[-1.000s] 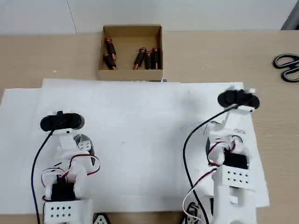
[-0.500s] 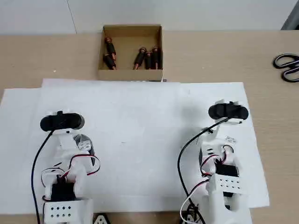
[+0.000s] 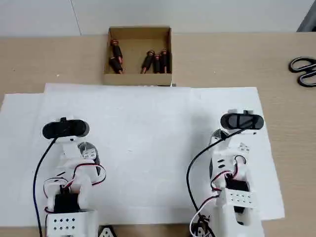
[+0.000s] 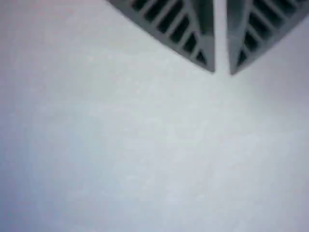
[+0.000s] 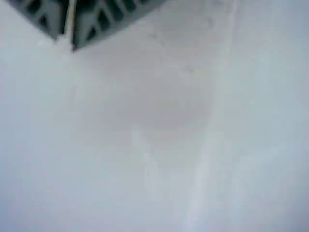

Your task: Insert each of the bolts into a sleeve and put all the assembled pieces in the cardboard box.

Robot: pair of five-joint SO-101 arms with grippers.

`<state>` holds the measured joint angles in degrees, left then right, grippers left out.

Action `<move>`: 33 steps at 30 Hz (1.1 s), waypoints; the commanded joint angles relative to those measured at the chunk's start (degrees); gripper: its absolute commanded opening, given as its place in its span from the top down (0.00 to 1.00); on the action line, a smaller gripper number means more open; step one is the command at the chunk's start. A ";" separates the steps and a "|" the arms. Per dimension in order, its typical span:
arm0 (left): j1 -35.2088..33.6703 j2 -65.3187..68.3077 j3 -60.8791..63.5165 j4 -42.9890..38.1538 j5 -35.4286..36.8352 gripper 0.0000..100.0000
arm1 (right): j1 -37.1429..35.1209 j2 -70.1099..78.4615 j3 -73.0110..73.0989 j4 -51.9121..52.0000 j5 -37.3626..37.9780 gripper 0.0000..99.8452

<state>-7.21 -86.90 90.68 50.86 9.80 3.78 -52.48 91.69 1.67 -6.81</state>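
1. At the table's (image 3: 49,59) far side, the box (image 3: 139,79) holds several assembled pieces (image 3: 156,61); the task looks finished, with nothing left to assemble.
2. Left gripper (image 4: 221,70) and right gripper (image 5: 67,41) are closed and empty, low over the paper (image 3: 148,138).
3. White paper covers the wooden table; scissors (image 3: 303,70) lie well off it.

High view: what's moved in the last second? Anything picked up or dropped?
The right arm drew back from the far edge of the paper toward its base; nothing was taken hold of or let go. The left arm, the pieces in the box and the scissors stayed put.
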 commanded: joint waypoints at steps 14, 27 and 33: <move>-0.26 -0.53 -0.31 -1.14 0.00 0.99 | 0.22 -0.84 4.04 -13.85 5.63 1.00; -0.26 -0.53 -0.31 -1.14 0.00 0.99 | 8.40 -0.92 4.04 -13.85 5.80 1.00; -0.26 -0.53 -0.31 -1.14 0.00 0.99 | 8.40 -0.92 4.04 -13.85 5.80 1.00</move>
<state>-7.21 -86.90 90.68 50.86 9.80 11.60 -52.66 94.86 -10.73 -1.63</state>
